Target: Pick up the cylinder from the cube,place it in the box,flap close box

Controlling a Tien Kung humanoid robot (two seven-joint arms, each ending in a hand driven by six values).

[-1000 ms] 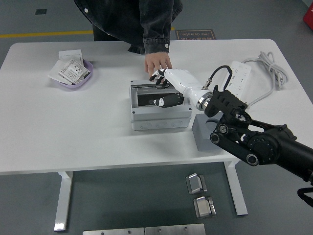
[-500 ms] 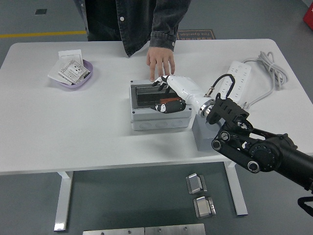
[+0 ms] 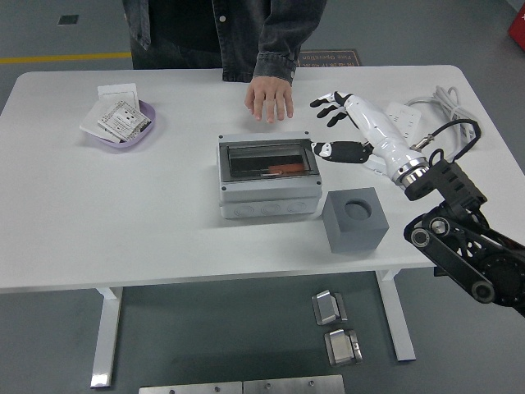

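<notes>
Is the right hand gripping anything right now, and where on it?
Nothing. The right hand hangs open above the table, right of the box, fingers spread and clear of everything.

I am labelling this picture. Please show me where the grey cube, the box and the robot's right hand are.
grey cube (image 3: 354,219): head view, on its top face beside the round hole.
box (image 3: 268,201): head view, on its light grey front wall.
right hand (image 3: 349,123): head view, on the white palm, fingers spread.

No legible text

Print is seen on the paper packets (image 3: 123,120) in the purple bowl (image 3: 146,135) and on a dark floor sign (image 3: 330,57) beyond the worktop (image 3: 98,213), but nothing can be read.
</notes>
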